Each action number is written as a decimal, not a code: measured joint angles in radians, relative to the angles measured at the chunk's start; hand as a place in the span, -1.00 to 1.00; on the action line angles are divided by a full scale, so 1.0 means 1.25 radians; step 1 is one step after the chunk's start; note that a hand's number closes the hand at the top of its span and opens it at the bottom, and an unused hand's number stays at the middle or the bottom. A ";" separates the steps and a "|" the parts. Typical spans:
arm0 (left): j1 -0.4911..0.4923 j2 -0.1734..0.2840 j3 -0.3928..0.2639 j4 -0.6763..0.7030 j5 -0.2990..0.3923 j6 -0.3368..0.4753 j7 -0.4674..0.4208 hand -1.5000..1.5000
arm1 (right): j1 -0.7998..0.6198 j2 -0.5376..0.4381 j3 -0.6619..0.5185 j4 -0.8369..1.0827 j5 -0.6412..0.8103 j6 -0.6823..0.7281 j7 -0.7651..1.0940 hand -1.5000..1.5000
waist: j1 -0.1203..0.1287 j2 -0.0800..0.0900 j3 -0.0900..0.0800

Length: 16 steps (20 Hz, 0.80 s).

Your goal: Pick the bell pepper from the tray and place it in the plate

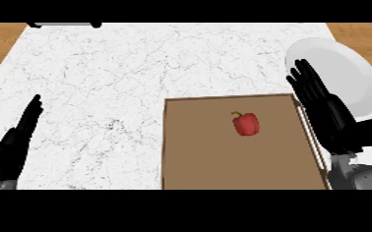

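Bell pepper, one, red with a green stem, lies inside the brown tray, slightly right of the tray's centre and touching neither hand; it is the tray's only content. One white plate sits just beyond the tray's far right corner, holding nothing visible, though the right hand, fingers straight and released over the tray's right rim, covers part of it. Left hand rests well left of the tray, fingers extended and grasping nothing; no writing appears legible on any item.
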 measured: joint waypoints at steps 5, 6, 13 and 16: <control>-0.058 -0.042 -0.014 -0.015 0.031 -0.025 0.046 0.00 | -0.107 -0.051 0.045 0.023 -0.006 0.163 -0.017 1.00 | 0.025 0.016 0.009; -0.075 -0.057 -0.020 -0.020 0.041 -0.029 0.058 0.00 | -0.134 -0.064 0.061 0.026 -0.007 0.209 -0.022 1.00 | 0.031 0.020 0.010; -0.133 -0.122 -0.042 -0.011 0.088 -0.050 0.137 0.00 | -0.190 -0.135 0.037 0.170 0.168 0.275 -0.316 -1.00 | 0.031 0.023 0.012; -0.164 -0.135 -0.044 -0.007 0.093 -0.050 0.166 0.00 | -0.196 -0.149 0.059 0.273 0.233 0.330 -0.461 -1.00 | 0.032 0.024 0.014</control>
